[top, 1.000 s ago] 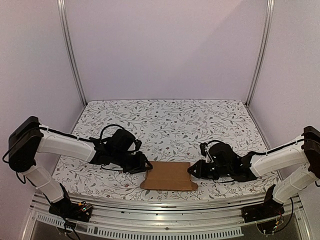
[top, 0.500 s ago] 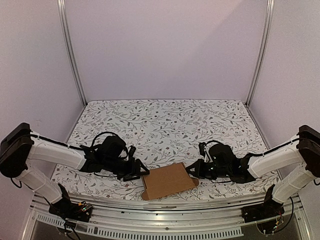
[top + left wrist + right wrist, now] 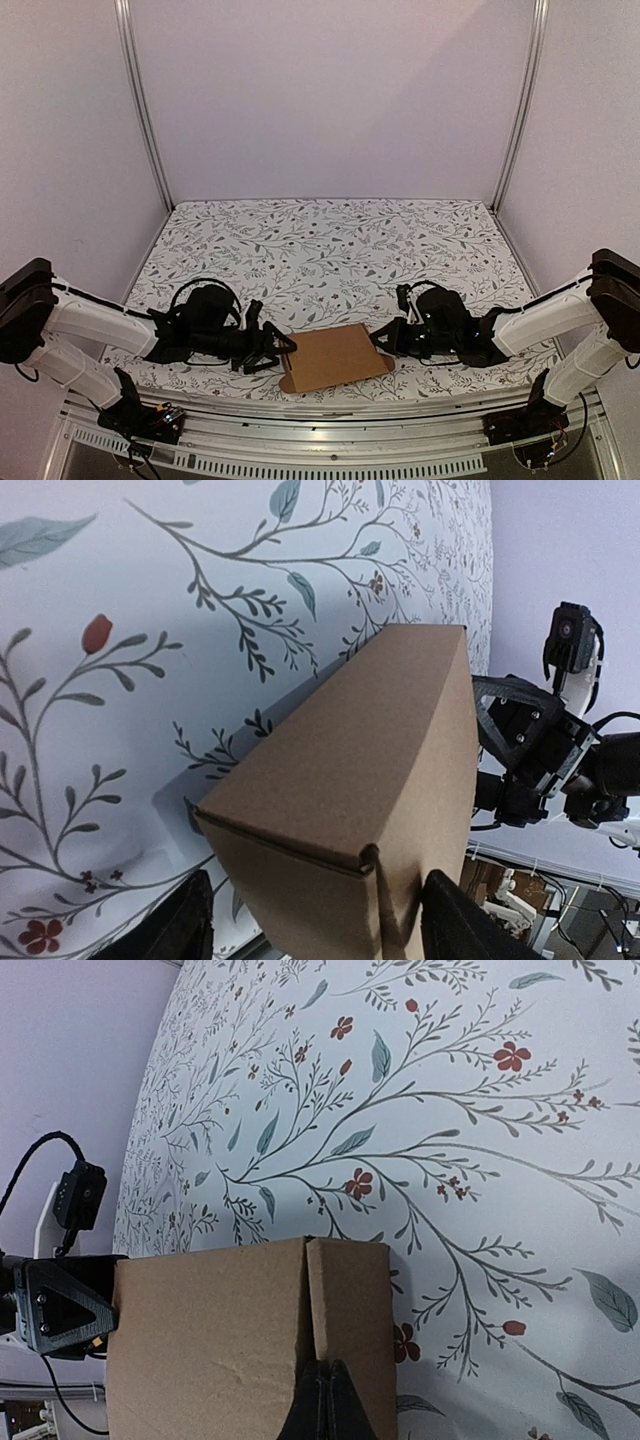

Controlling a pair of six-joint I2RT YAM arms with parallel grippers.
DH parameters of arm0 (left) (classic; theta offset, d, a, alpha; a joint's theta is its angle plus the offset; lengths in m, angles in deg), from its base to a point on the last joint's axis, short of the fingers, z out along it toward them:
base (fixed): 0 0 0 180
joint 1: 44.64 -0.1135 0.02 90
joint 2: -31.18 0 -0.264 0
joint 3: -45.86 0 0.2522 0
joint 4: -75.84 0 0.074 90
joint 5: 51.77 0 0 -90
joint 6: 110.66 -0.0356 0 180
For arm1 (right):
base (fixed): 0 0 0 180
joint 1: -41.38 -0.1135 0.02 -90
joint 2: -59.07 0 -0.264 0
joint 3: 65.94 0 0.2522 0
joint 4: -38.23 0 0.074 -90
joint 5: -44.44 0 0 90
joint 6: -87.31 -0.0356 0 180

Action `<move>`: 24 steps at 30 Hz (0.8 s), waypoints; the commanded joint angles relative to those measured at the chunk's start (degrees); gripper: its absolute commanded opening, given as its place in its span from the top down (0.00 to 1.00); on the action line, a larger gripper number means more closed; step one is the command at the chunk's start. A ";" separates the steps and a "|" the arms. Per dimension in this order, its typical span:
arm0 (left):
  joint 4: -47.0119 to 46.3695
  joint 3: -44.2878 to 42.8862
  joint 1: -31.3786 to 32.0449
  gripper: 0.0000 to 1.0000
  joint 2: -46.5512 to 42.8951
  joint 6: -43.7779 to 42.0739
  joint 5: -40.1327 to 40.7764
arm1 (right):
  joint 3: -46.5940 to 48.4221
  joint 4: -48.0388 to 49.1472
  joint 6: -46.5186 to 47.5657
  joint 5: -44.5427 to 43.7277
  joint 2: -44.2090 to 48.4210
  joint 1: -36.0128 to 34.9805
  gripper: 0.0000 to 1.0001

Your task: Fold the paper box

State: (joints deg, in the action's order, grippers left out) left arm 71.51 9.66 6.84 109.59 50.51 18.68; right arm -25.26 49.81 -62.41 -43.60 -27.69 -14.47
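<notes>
The left tool (image 3: 274,353) has opened wider since a second ago, and it is still at the end of the plain brown oblong cardboard box (image 3: 335,357). The box has swung round out of square with the counter's near edge. It is closed up and unmarked and lies flat on the flower-patterned cloth of the counter (image 3: 340,250), close to the near edge and between the two arms. Its left end sits nearer that edge than its right end. In the left wrist view, the box (image 3: 360,780) has crisp folded edges and a slit seam on the end facing the camera. The right wrist view shows the box (image 3: 230,1330) with a straight seam running up its facing end.

The left arm reaches low across the counter from the left, and its tool stands wide. Its fingers (image 3: 180,930) are spread to either side of the box's left end and grip nothing.

The right arm stretches in low from the right. The right tool (image 3: 383,340) is closed with its tips (image 3: 322,1405) pressed together at the box's right end. Whether they pinch any cardboard cannot be told.
</notes>
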 commanded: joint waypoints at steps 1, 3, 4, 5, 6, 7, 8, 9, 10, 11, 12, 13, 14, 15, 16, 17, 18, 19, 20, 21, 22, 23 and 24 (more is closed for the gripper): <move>-10.93 2.26 1.37 0.30 2.53 4.05 -0.50 | -2.26 -5.06 -0.28 -0.64 -1.95 0.10 1.00; -15.47 3.18 1.65 0.29 4.07 6.05 -0.87 | -2.53 -4.83 -0.46 -0.64 -1.69 0.10 1.00; -17.34 3.53 1.82 0.29 4.84 6.76 -0.92 | -2.74 -4.75 -0.48 -0.64 -1.60 0.09 1.00; -19.02 3.77 1.97 0.29 5.50 7.31 -1.00 | -2.97 -4.76 -0.48 -0.71 -1.45 0.07 1.00; -20.40 3.99 2.16 0.29 6.38 7.73 -0.97 | -3.10 -4.68 -0.56 -0.75 -1.36 0.10 1.00; -21.88 4.17 2.33 0.29 6.99 8.20 -0.93 | -3.21 -4.61 -0.57 -0.78 -1.25 0.09 1.00; -23.11 4.42 2.47 0.29 7.50 8.61 -0.81 | -3.27 -4.60 -0.57 -0.80 -1.09 0.05 1.00; -24.38 4.68 2.56 0.29 8.00 9.08 -0.68 | -3.36 -4.59 -0.57 -0.80 -1.05 0.11 1.00; -25.67 4.99 2.57 0.30 8.32 9.54 -0.54 | -3.34 -4.48 -0.61 -0.77 -1.11 0.13 1.00; -26.85 5.29 2.57 0.30 8.62 9.92 -0.45 | -3.40 -4.41 -0.65 -0.73 -1.12 0.11 1.00; -27.90 5.52 2.57 0.30 8.75 10.22 -0.33 | -3.43 -4.41 -0.66 -0.73 -1.10 0.13 1.00; -28.52 5.56 2.57 0.31 8.89 10.39 -0.31 | -3.38 -4.28 -0.66 -0.73 -1.08 0.06 1.00; -29.05 5.56 2.57 0.32 9.03 10.53 -0.31 | -3.49 -4.33 -0.66 -0.73 -1.11 0.08 1.00; -29.59 5.48 2.57 0.34 9.18 10.66 -0.39 | -3.49 -4.19 -0.66 -0.80 -1.13 0.10 1.00; -30.46 5.47 2.57 0.36 9.21 10.84 -0.46 | -3.53 -4.12 -0.66 -0.81 -1.13 0.10 1.00; -31.06 5.55 2.57 0.38 9.21 10.96 -0.41 | -3.49 -4.04 -0.66 -0.70 -1.20 0.06 1.00; -31.35 5.56 2.57 0.40 9.22 11.09 -0.41 | -3.52 -3.99 -0.66 -0.72 -1.21 0.11 1.00; -31.61 5.50 2.61 0.42 9.22 11.17 -0.45 | -3.52 -4.00 -0.66 -0.73 -1.22 0.08 1.00; -31.80 5.41 2.57 0.44 9.28 11.18 -0.53 | -3.53 -3.99 -0.70 -0.73 -1.22 0.08 1.00; -31.98 5.39 2.57 0.47 9.23 11.13 -0.61 | -3.61 -3.93 -0.74 -0.70 -1.15 0.07 1.00; -32.13 5.39 2.57 0.49 9.22 11.16 -0.70 | -3.64 -3.98 -0.74 -0.77 -1.06 0.08 1.00; -32.22 5.32 2.59 0.52 9.22 11.17 -0.77 | -3.66 -3.92 -0.70 -0.85 -1.00 0.09 1.00; -32.15 5.23 2.57 0.54 9.24 11.10 -0.91 | -3.66 -3.94 -0.67 -0.90 -0.89 0.12 1.00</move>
State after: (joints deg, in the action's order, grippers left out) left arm 43.23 14.84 8.61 118.23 61.84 18.46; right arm -26.96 52.06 -62.90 -43.93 -27.60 -14.43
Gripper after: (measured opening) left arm 0.501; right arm 0.004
